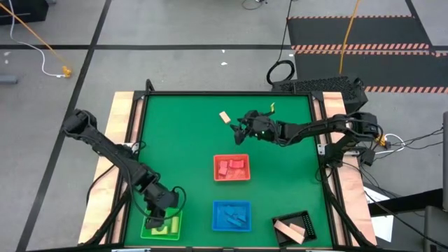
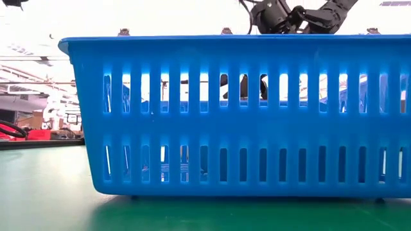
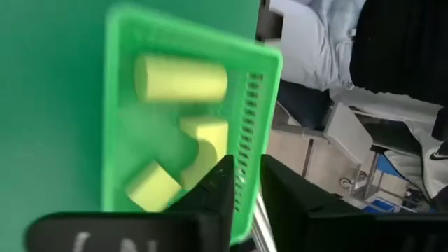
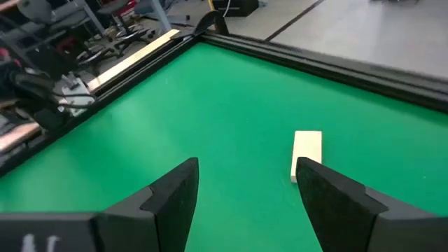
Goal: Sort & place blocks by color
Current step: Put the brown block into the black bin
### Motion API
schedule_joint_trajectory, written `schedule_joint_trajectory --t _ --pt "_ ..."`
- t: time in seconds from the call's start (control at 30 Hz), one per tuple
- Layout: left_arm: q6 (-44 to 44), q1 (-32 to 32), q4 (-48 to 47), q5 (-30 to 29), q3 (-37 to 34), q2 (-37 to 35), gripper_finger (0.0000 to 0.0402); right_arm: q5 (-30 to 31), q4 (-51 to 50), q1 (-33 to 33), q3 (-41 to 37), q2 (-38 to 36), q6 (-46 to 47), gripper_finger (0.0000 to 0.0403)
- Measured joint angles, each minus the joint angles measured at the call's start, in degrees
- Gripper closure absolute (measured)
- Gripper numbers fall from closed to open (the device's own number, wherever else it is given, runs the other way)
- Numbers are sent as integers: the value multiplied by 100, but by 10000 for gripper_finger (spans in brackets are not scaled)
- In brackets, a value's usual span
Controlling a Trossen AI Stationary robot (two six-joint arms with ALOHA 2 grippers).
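Observation:
My right gripper (image 1: 243,126) (image 4: 245,171) is open and hovers over the far middle of the green table. A tan bar (image 1: 225,117) (image 4: 306,154) lies flat just beyond it, close to one fingertip. My left gripper (image 1: 162,204) (image 3: 246,175) hangs over the green tray (image 1: 162,225) (image 3: 119,105) at the near left, its fingers a narrow gap apart above the tray's slotted wall. Inside that tray lie a yellow cylinder (image 3: 180,78), a yellow arch (image 3: 206,143) and a yellow cube (image 3: 152,187). The left fingers do not touch the tray.
The red tray (image 1: 232,168) with red blocks sits mid-table. The blue tray (image 1: 232,215) (image 2: 225,115) holds blue blocks at the near edge and fills the low view. The black tray (image 1: 294,227) holds tan blocks at the near right. A raised dark rim (image 4: 315,66) borders the table.

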Motion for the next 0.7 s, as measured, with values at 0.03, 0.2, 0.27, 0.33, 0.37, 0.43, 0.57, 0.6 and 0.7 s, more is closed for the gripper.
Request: schedule_joint_trajectory --t 0.03,0.2,0.27,0.33,0.37,0.43,0.57,0.6,0.7 --pt "154 64 19 -3 0 0 322 -125 -2 -76 0 0 66 172" --pt "1166 361 261 -204 0 -4 274 -277 -2 -276 0 0 88 172" --pt "1594 483 348 -282 0 -4 259 -272 19 -279 0 0 78 172" --pt "1979 600 391 -377 0 -4 247 -251 8 -277 77 64 39 172" --pt "2159 654 403 -446 0 -4 242 -254 40 -275 184 167 -3 172" --pt "2478 755 479 -584 0 -4 232 -255 29 -248 419 427 -178 172" --pt "2864 906 548 -866 0 -4 220 -263 -115 -245 1116 1108 -470 172" --pt "2913 921 592 -956 0 -4 218 -276 -244 -269 1328 1245 -504 172" --pt "2949 937 600 -1144 0 -7 218 -274 -1142 -370 2012 1634 -438 172"
